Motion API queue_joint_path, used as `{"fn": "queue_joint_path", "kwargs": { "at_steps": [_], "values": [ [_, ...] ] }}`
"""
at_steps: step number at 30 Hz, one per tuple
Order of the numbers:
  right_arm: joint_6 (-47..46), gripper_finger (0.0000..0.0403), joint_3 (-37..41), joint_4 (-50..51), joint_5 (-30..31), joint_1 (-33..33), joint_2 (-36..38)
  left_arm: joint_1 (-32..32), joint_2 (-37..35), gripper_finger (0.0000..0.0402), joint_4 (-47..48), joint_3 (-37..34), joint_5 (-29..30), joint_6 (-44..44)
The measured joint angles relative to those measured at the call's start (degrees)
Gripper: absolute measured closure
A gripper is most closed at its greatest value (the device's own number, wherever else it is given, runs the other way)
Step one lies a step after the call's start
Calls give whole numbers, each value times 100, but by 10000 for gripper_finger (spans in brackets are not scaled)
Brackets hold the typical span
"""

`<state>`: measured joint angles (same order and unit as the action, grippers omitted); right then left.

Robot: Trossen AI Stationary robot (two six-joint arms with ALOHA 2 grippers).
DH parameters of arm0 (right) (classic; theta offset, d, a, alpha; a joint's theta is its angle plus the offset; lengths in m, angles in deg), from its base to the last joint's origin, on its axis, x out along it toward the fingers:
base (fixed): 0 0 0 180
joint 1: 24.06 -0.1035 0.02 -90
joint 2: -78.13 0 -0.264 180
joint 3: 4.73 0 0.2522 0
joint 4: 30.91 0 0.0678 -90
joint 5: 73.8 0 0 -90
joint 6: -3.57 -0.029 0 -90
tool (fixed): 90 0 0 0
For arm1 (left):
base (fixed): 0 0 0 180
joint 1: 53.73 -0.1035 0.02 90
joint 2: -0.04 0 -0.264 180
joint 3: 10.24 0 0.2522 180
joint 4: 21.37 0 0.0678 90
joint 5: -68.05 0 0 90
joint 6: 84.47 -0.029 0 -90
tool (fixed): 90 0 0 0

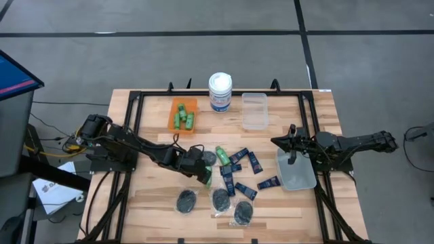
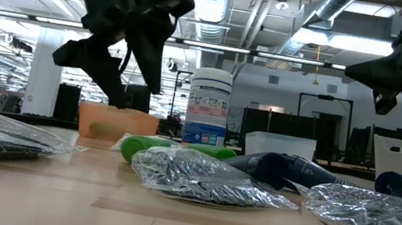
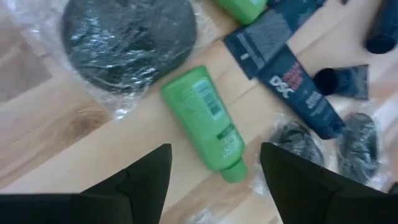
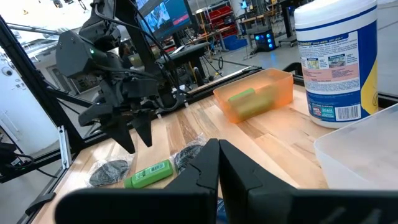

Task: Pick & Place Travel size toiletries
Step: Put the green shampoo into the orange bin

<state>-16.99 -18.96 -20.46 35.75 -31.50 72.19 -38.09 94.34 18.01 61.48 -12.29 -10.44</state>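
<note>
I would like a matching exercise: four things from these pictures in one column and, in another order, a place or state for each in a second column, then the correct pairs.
Things:
1. left gripper
2. right gripper
3. orange bin
4. white canister

Places or states:
A. holds green bottles
B. open above a lying green bottle
C. upright at the table's far edge
D. shut, above a clear bin

Pairs: 1-B, 2-D, 3-A, 4-C

- Industrial robotics lab: exposed ceiling ducts (image 2: 334,9) running overhead, strip lights glowing.
- Monitors (image 4: 163,15) and equipment racks standing behind the wooden table (image 1: 156,203).
</note>
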Motion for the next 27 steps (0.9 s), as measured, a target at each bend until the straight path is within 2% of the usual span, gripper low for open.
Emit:
{"fn": "queue_joint_path", "kwargs": {
  "at_steps": [11, 27],
  "values": [
    [2, 403, -2, -2, 0, -2, 2, -100, 466, 160, -131, 1, -108, 297],
    [1, 403, 0, -4, 0, -1, 1, -109, 577, 160, -495, 3, -112, 268]
  ]
}}
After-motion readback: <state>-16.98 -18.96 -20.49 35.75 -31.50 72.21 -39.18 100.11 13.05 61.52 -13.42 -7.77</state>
